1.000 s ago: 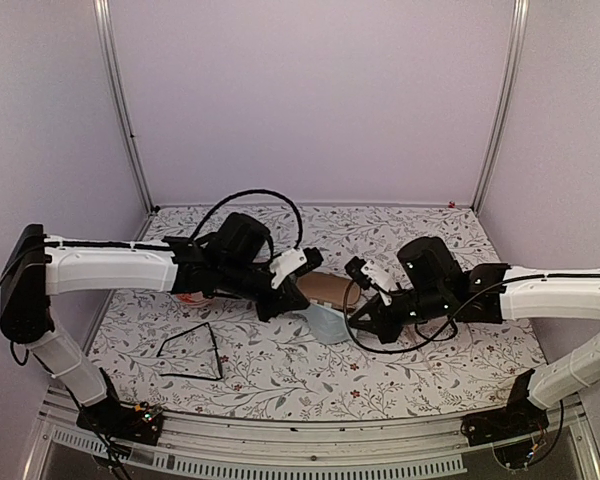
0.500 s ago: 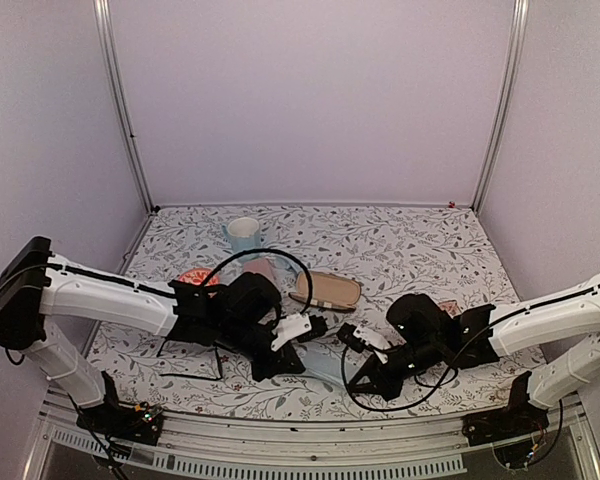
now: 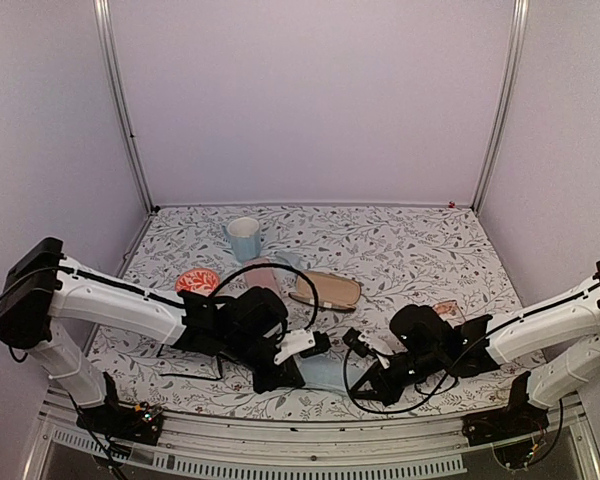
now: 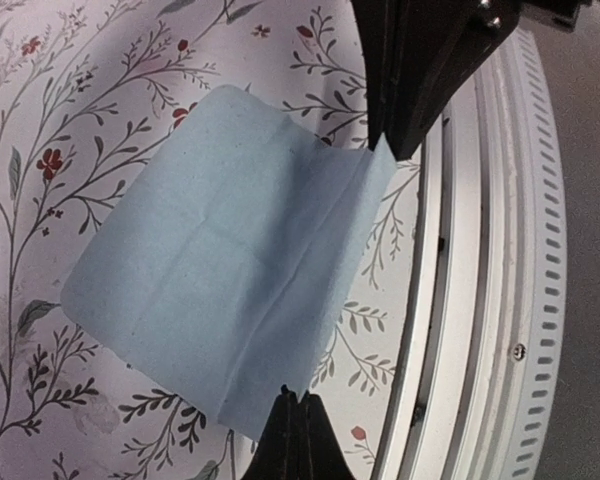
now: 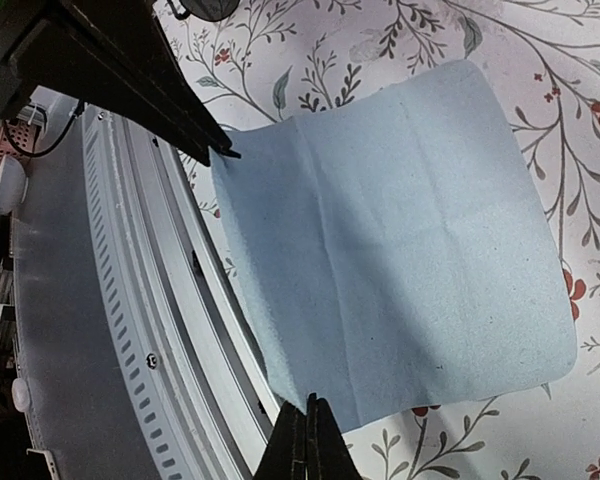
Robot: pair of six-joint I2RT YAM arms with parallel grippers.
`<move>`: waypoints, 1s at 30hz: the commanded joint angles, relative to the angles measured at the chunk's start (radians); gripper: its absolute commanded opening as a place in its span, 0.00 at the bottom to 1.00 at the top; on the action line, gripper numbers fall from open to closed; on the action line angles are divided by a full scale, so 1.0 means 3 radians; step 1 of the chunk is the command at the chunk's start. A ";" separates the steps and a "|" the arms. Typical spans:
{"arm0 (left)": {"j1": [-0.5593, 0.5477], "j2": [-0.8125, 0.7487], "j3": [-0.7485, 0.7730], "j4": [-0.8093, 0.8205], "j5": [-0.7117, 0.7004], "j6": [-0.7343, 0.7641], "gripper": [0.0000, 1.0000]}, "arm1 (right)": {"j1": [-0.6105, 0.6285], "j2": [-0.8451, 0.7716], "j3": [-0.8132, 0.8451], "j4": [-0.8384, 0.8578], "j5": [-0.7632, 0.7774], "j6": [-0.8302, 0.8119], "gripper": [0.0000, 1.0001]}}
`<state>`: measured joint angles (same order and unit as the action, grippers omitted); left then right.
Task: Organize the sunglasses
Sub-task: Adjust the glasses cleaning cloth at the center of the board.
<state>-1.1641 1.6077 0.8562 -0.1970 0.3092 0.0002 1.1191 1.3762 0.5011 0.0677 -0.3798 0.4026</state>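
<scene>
1. Left gripper [image 4: 293, 418]: the jaws are clenched on one near corner of the blue cloth [image 4: 220, 270].
2. Right gripper [image 5: 307, 425]: the jaws are clenched on the neighbouring near corner of the same cloth. The cloth spans between the two tips. Its far part lies on the table [image 3: 430, 250], and its near edge is raised at the table's front, just short of the metal rail [image 4: 480, 300].
3. Sunglasses: neither pair is held. The black wire-frame pair [image 3: 185, 376] lies on the table, partly hidden under the left arm [image 3: 130, 300]. A small pinkish shape just beside the right forearm is probably the pale pinkish pair [image 3: 446, 309], but it is too small to confirm.
4. Hazard, uneven pull: each pinch takes only a thin corner. If one arm travels faster than the other, a corner could slip free and the cloth would swing from a single tip.
5. Hazard, release at this position: the near edge sits just inside the table front. A cloth dropped here could slide onto the rail or off the table.
6. Hazard, left arm clearance: the arm is low over the black frame. Lowering or sweeping it sideways could drag or bend the thin wire.
</scene>
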 commanded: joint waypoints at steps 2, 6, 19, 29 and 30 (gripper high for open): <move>0.0034 0.0269 0.0263 -0.0119 0.0060 0.0228 0.00 | 0.0016 0.0074 -0.0114 0.0030 0.0061 0.0207 0.00; 0.0138 0.0434 0.0413 -0.0143 0.0163 0.0338 0.00 | 0.0000 0.0081 -0.0136 0.0025 0.0118 0.0256 0.00; 0.0344 0.0829 0.0733 -0.0176 0.0502 0.0530 0.00 | -0.0316 -0.0015 -0.0254 0.0022 0.0113 0.0322 0.00; 0.0453 0.0964 0.0817 -0.0182 0.0589 0.0562 0.00 | -0.0432 0.0070 -0.0193 0.0010 0.0085 0.0267 0.03; 0.0463 0.0970 0.0817 -0.0184 0.0595 0.0558 0.00 | -0.0440 0.0082 -0.0178 0.0006 0.0085 0.0264 0.03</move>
<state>-1.0470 1.8786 1.0821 -0.2272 0.4683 0.1539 0.9985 1.3926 0.4370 0.0761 -0.3511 0.4892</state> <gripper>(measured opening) 0.007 0.025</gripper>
